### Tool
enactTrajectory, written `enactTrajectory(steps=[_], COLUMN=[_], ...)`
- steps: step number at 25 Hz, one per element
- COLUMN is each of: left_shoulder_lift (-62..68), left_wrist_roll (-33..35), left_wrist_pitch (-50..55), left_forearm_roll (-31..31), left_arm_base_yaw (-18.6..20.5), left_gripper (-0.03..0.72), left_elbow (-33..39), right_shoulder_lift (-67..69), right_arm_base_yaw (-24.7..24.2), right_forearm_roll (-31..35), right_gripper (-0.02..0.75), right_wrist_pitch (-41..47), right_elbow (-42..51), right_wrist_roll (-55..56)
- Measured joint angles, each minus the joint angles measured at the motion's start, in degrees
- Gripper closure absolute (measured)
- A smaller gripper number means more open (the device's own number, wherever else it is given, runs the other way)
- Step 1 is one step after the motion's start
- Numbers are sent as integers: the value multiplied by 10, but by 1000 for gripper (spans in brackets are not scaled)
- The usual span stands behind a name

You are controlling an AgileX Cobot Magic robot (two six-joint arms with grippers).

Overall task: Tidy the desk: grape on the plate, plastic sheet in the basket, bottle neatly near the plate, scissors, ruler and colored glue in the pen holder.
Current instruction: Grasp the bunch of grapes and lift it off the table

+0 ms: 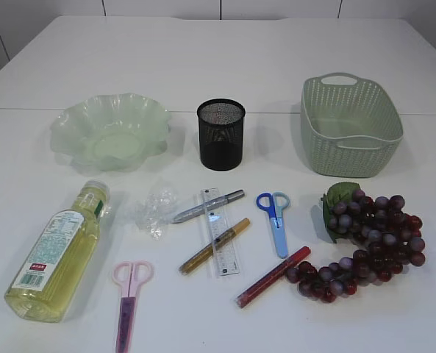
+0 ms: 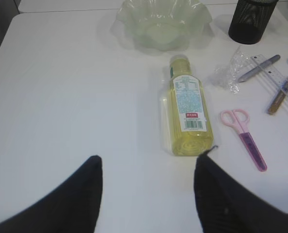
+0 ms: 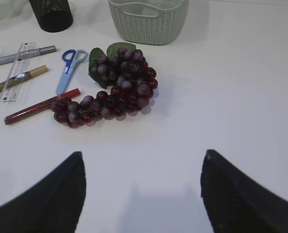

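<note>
Three views are covering the white table [image 1: 218, 66], and the exterior one is showing no arm at all. Along the back it is showing the wavy green plate [image 1: 109, 131], the black mesh pen holder [image 1: 220, 134] and the pale green basket [image 1: 349, 125]. Nearer, the bottle [image 1: 58, 254] of yellow liquid is lying on its side at the left, with the crumpled plastic sheet [image 1: 154, 209] just right of its cap. The clear ruler [image 1: 220, 232] is lying across a silver glue pen [image 1: 208, 206] and a gold glue pen [image 1: 215, 245]; a red glue pen [image 1: 273, 276] is touching the grape bunch [image 1: 370, 243] at the right. Blue scissors [image 1: 276, 220] and pink scissors [image 1: 129, 300] are lying flat.

Only the left wrist view is revealing the left gripper [image 2: 147, 194]: its dark fingers are standing well apart above bare table, gripping nothing, with the bottle's base just ahead of the right-hand finger.

Only the right wrist view is revealing the right gripper [image 3: 143, 194], jaws spread wide and empty, hovering short of the grape bunch, which is lying in front of the basket.
</note>
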Motion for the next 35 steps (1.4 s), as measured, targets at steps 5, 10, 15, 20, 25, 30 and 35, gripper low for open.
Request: enactTrajectory(steps=[5, 10, 15, 20, 25, 30, 35], left_shoulder_lift=[0, 0, 0, 0, 0, 0, 0], left_wrist_roll=[0, 0, 0, 0, 0, 0, 0], left_wrist_pitch=[0, 0, 0, 0, 0, 0, 0], left_forearm_roll=[0, 0, 0, 0, 0, 0, 0], left_arm_base_yaw=[0, 0, 0, 0, 0, 0, 0], left_gripper=[253, 253, 253, 253, 253, 253, 253], left_elbow=[0, 0, 0, 0, 0, 0, 0], right_shoulder_lift=[0, 20, 119, 232, 317, 349, 382], right_arm_base_yaw=[0, 0, 0, 0, 0, 0, 0], right_forearm_roll=[2, 23, 62, 69, 77, 84, 84], right_gripper=[162, 162, 162, 162, 162, 162, 162], right_wrist_pitch=[0, 20, 27, 29, 29, 31, 29], right_elbow=[0, -10, -36, -75, -92, -92, -97], right_wrist_roll=[0, 0, 0, 28, 37, 44, 106])
